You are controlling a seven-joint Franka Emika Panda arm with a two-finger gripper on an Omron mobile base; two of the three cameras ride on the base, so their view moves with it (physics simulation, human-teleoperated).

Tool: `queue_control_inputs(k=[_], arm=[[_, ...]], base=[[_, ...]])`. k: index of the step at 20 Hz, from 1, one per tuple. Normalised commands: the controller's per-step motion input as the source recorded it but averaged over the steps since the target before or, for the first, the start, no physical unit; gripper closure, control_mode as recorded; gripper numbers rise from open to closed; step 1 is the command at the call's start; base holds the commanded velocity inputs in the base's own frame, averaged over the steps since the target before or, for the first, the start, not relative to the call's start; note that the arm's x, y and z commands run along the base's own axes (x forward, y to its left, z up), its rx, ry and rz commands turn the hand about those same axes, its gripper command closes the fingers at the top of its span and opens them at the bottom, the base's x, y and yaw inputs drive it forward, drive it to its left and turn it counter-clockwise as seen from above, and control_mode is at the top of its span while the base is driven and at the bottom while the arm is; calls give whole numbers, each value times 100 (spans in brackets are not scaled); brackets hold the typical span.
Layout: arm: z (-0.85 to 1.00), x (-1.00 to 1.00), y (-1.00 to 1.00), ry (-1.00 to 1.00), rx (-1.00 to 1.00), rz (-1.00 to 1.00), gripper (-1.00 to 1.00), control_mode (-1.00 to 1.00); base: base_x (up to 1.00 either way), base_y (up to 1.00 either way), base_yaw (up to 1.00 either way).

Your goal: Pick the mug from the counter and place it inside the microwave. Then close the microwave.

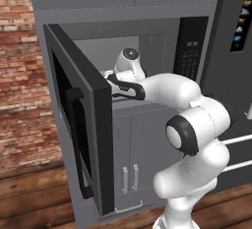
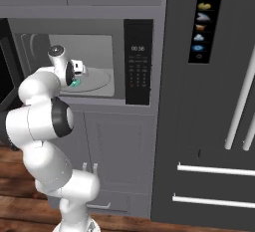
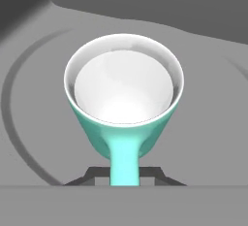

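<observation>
The microwave [image 1: 189, 51] stands open, its dark door [image 1: 81, 120] swung out to the left with the black handle facing me. My arm reaches into the cavity over the round turntable [image 2: 97, 81]. My gripper [image 3: 124, 176] is shut on the handle of the teal mug [image 3: 97, 133], whose white inside faces the hand camera. A sliver of the mug [image 2: 74, 83] shows teal under the hand in the right base view. Whether the mug rests on the turntable [image 3: 29, 123] or hangs just above it, I cannot tell. The counter is out of view.
The open door juts out close to my arm's left side. Grey cabinet doors [image 1: 130, 159] sit under the microwave. A tall dark fridge [image 2: 214, 101] with long bar handles stands to the right. A brick wall [image 1: 17, 75] rises at the far left above the wooden floor.
</observation>
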Motion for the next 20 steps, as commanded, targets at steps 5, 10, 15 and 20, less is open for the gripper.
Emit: queue_control_inputs(k=[5,10,15,20], arm=[[0,0,0,0,0,0,100,-100],[0,0,0,0,0,0,-100,-100],[0,0,0,0,0,0,-100,-100],[0,-1,-4,0,0,0,-100,-100]], base=[[0,0,0],[0,0,0],[0,0,0],[0,0,0]])
